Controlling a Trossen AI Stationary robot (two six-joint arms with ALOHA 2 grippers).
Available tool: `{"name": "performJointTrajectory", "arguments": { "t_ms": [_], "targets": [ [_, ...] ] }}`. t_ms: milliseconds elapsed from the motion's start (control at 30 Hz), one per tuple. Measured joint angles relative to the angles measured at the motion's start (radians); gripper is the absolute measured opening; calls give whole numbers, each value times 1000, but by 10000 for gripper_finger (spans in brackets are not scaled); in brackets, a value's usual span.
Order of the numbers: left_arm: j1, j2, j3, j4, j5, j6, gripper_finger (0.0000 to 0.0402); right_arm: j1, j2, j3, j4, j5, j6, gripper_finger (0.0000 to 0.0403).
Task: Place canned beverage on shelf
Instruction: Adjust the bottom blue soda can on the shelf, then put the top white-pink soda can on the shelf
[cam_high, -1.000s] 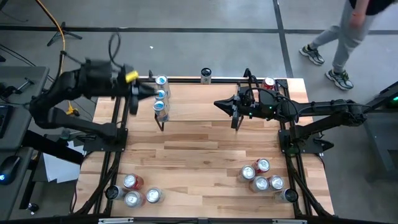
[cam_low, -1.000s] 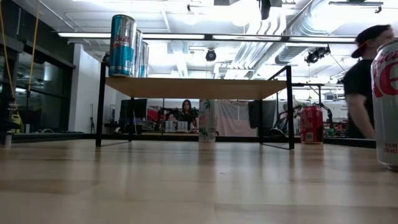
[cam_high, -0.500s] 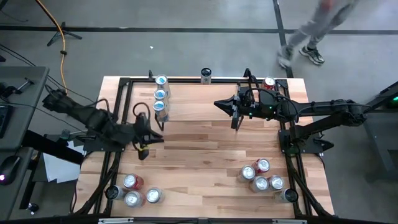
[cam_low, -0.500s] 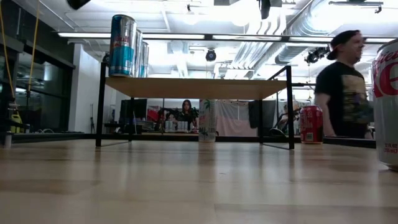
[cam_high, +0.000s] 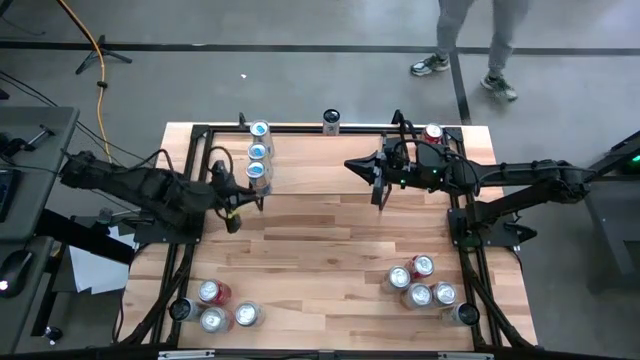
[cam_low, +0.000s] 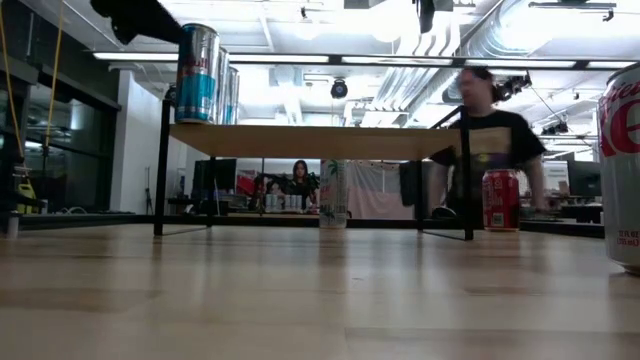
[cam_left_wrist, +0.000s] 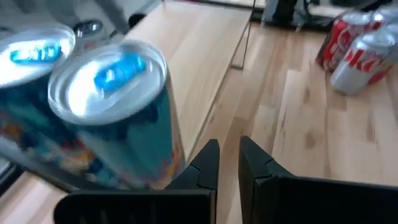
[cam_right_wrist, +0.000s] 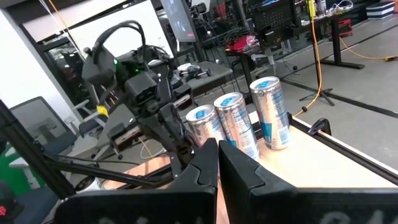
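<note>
Since a moment ago my left hand (cam_high: 247, 200) has come down beside the near end of the shelf (cam_high: 320, 170); half a second back it hung over the bare worktop (cam_high: 330, 250), and a second back it was right at the row of cans. A person (cam_high: 470, 40) beyond the worktop has also walked along the far side.

My left hand is empty, its fingers (cam_left_wrist: 208, 163) pressed together, and it sits just short of the near end of the blue cans (cam_high: 259, 152). The nearest blue can (cam_left_wrist: 121, 115) stands just ahead of my fingertips, upright on the shelf's plank, with two more lined up beyond it. I judge that those three still need pushing further back and nothing is in my grip.

My right hand (cam_high: 378, 185) waits over the shelf's other end, fingers together as well, holding nothing. Across from it I can see the same three cans and my left arm behind them.

The cans not yet placed are well apart from both hands: a cluster near the worktop's front edge on my left (cam_high: 215, 308), another on my right (cam_high: 425, 285), a red can (cam_high: 432, 133) behind the shelf past my right hand, and one more can (cam_high: 331, 122) at the far edge.

So the next move, I reckon, is a push on the row of blue cans.
</note>
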Motion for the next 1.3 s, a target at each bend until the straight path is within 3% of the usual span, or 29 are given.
{"name": "performJointTrajectory", "arguments": {
  "t_ms": [333,1033,1200,1300],
  "targets": [
    [176,24,-6,20,160,136,0,-4,0,0,0,0,3,0],
    [291,17,-3,11,207,203,0,-4,0,0,0,-1,3,0],
    [282,-15,83,6,341,134,0,-4,0,0,5,-58,3,0],
    [260,-36,163,12,368,134,0,-4,0,0,20,-69,3,0]
  ]
}}
